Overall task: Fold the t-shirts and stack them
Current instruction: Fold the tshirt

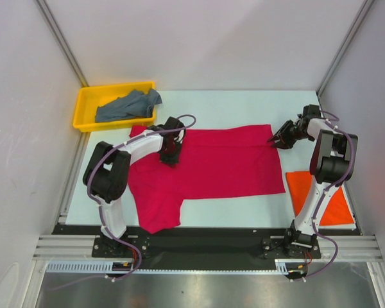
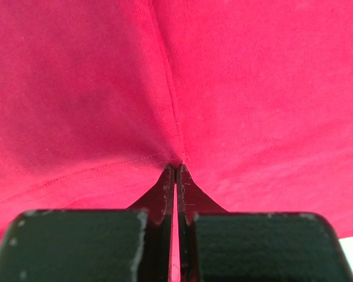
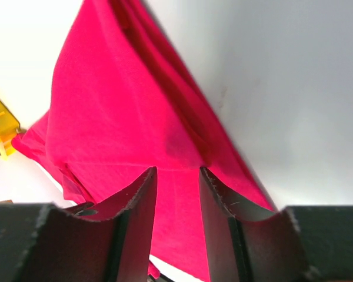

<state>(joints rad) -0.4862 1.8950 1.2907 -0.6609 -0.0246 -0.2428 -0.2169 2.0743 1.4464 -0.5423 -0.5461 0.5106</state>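
The crimson-pink t-shirt is spread flat across the middle of the table. It's mostly smooth, with one sleeve flopping toward the near left edge. The left gripper is pressed together, pinching its cloth right by a seam, so the fabric puckers there. The right gripper sits at the shirt's far right corner, jaws spread. The orange-red t-shirt lies folded on the right, and the grey-blue t-shirt is crumpled in the yellow tray.

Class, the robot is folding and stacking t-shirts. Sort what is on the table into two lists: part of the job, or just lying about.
Part of the job: pink shirt; orange shirt; grey shirt.
Just lying about: yellow tray, which holds the grey shirt.
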